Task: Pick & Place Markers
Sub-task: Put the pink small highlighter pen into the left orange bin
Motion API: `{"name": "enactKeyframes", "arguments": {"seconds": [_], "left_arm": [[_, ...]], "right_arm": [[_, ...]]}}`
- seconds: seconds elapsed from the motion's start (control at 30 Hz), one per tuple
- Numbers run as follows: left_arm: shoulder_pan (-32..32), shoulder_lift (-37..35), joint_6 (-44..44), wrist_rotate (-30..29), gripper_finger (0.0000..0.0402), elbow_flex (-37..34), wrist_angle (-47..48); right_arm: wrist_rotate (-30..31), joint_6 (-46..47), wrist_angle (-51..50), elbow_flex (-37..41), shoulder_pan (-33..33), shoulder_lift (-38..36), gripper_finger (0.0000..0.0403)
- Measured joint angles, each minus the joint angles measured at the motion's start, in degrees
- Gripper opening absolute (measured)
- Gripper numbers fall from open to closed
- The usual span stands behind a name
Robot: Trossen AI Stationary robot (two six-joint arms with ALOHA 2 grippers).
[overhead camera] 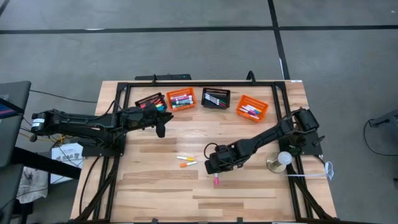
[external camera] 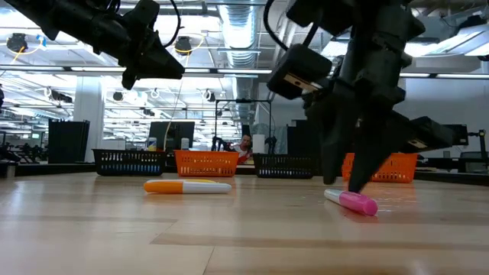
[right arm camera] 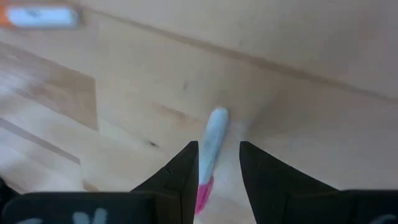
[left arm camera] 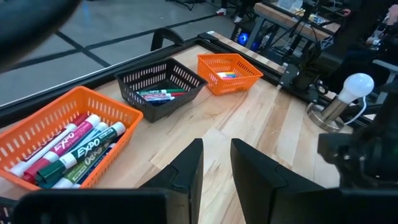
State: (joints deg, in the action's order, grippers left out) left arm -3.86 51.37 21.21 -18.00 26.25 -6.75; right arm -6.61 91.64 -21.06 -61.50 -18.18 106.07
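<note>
Looking down at the table, you have the right gripper lowered over a pink-capped marker that lies flat on the wood, near the two loose markers with orange and yellow caps. Your right fingers stand part open on either side of the white barrel with the marker between them; whether they press on it you cannot tell. Beyond those loose markers, at the far edge of the table, four small baskets sit in a row: a black basket, an orange basket, a second black basket and a second orange basket, each with markers inside. Your left gripper hovers above the wood just beside the first black basket, its fingers narrowly parted and holding nothing.
</note>
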Motion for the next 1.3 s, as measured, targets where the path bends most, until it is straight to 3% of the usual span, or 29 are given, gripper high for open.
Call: {"name": "enactKeyframes", "arguments": {"seconds": [0.2,0.43,0.6,1.3], "left_arm": [[0.00,0.00,0.00,0.00,0.0081,-0.01,-0.52],[0.00,0.00,0.00,0.00,0.0081,0.01,-0.91],[0.00,0.00,0.00,-0.01,0.0081,0.01,-1.05],[0.00,0.00,0.02,-0.02,0.0081,0.01,-1.28]], "right_arm": [[-3.33,-1.71,-0.84,-3.32,0.02,5.01,0.0107],[-2.35,-5.06,-14.24,-10.36,-0.06,9.19,0.0106],[1.26,-8.01,-18.91,-10.54,0.16,8.80,0.0106],[6.23,-23.87,-28.81,-10.35,5.34,8.73,0.0107]]}}
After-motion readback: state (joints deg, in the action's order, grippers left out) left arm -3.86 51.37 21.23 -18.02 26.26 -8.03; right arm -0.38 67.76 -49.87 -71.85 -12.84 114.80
